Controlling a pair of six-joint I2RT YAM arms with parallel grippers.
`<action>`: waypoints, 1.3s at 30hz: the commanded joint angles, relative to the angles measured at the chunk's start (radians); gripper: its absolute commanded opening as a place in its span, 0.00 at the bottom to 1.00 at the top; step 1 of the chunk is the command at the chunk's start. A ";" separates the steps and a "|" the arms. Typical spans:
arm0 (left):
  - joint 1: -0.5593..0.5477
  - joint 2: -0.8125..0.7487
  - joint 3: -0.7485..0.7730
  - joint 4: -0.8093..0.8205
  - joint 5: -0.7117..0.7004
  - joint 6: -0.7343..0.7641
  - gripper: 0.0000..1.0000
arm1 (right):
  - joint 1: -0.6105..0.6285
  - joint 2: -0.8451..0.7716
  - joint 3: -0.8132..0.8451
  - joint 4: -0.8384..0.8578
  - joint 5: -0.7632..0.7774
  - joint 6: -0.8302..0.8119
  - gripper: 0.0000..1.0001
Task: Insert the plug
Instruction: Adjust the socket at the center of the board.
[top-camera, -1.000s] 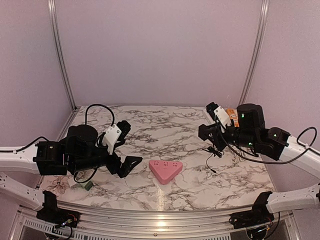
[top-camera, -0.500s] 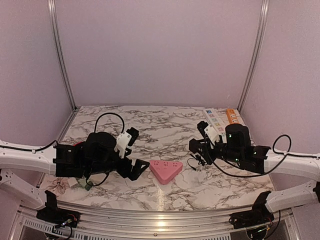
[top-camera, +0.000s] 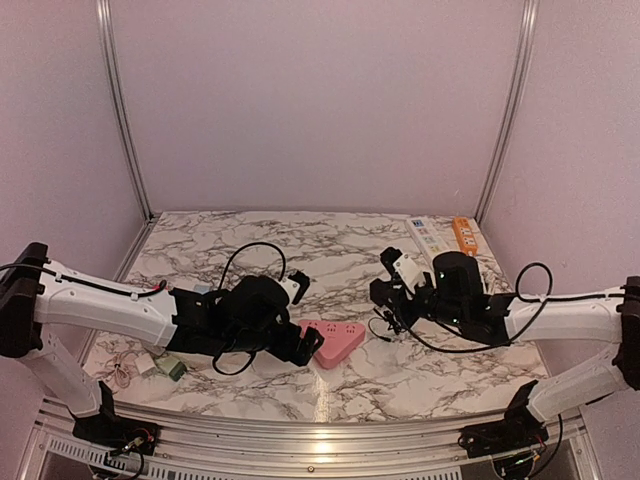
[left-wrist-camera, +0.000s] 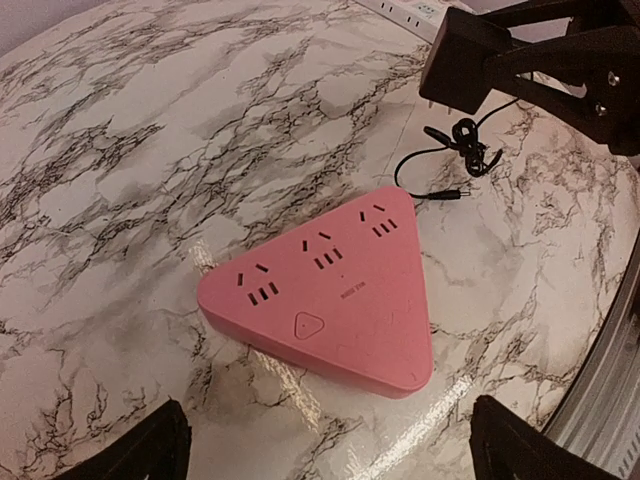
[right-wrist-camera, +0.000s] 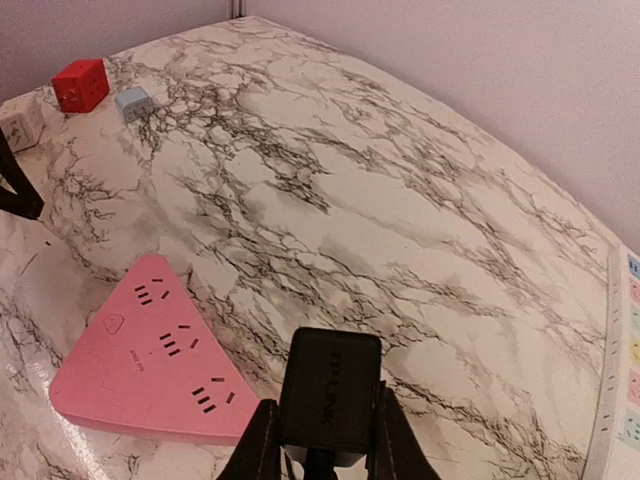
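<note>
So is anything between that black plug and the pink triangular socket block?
Nothing visible: between the black plug and the pink triangular socket block lie only marble tabletop and a thin black cable.

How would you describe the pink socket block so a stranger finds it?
On the marble table, look at the middle, toward the near edge. The pink socket block lies there. Unlike the long white strip and orange strip at the far right, it is triangular.
</note>
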 joint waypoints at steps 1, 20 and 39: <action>0.002 0.031 0.047 0.003 0.016 -0.019 0.99 | 0.000 -0.043 0.077 -0.079 0.379 0.054 0.00; -0.042 0.264 0.248 -0.186 -0.119 -0.026 0.99 | 0.001 0.102 0.094 -0.090 0.606 0.084 0.00; -0.080 0.292 0.252 -0.196 -0.094 -0.001 0.99 | 0.003 0.159 -0.001 0.190 -0.053 0.014 0.00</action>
